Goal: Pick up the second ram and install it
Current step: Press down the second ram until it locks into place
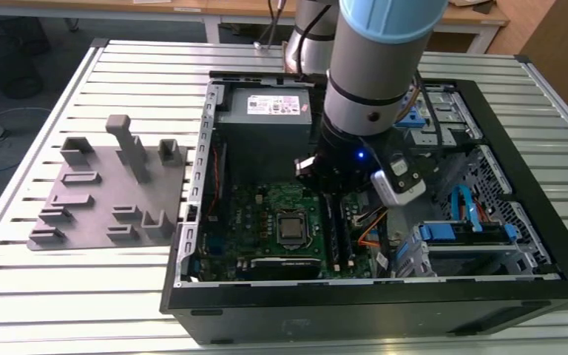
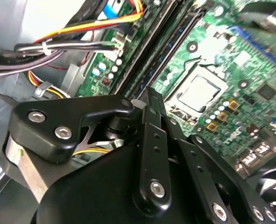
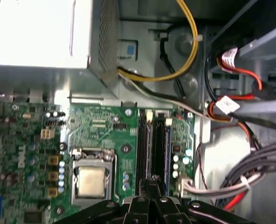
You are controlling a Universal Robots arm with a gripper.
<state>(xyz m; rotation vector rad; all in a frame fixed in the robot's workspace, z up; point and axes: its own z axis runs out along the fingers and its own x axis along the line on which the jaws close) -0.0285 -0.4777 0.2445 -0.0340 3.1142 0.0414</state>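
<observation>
My gripper hangs inside the open computer case, just above the long black memory slots to one side of the processor socket. In both wrist views its black fingers are pressed together, with nothing visible between them. A thin blue-green strip stands edge-up along one slot and looks like the second ram, though I cannot tell whether it is fully seated. In the exterior view the arm's wrist covers the gripper over the green motherboard.
The grey power supply lies at the case's far end. Cable bundles and a drive cage crowd the side towards the exterior view's right. A grey holder fixture stands on the slatted table at the exterior view's left.
</observation>
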